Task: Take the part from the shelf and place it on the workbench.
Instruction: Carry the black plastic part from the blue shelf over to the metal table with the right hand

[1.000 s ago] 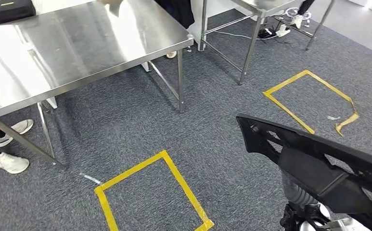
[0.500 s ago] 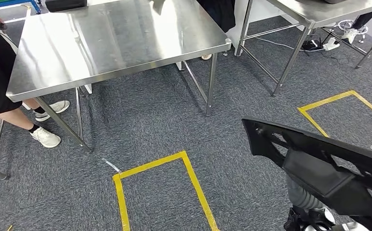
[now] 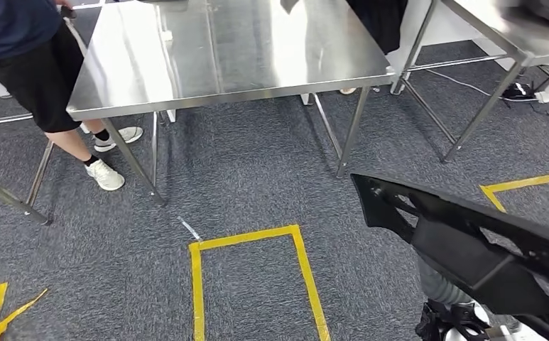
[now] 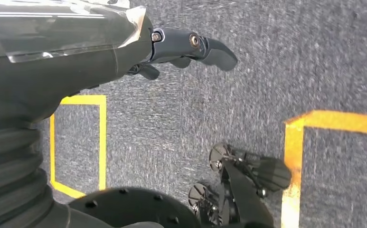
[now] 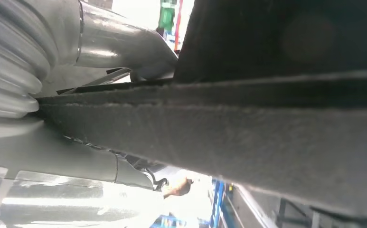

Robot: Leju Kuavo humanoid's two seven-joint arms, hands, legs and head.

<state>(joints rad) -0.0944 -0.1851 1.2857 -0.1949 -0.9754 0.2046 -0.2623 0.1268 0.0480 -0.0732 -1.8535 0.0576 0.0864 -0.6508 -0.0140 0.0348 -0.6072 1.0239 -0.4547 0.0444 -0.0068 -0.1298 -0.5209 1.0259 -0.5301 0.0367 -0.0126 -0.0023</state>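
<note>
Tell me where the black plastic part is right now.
In the head view the black part is low on the right, carried above the carpet by the right hand, short of the steel workbench.

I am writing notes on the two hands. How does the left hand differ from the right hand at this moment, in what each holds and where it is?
The left hand holds nothing and hangs over the grey carpet, its dark fingers apart, while the right hand grips the black part, which hides most of its fingers. The left hand is low by the robot's body; the right hand carries the part raised ahead, short of the steel workbench. Both wear grey ribbed covers.
</note>
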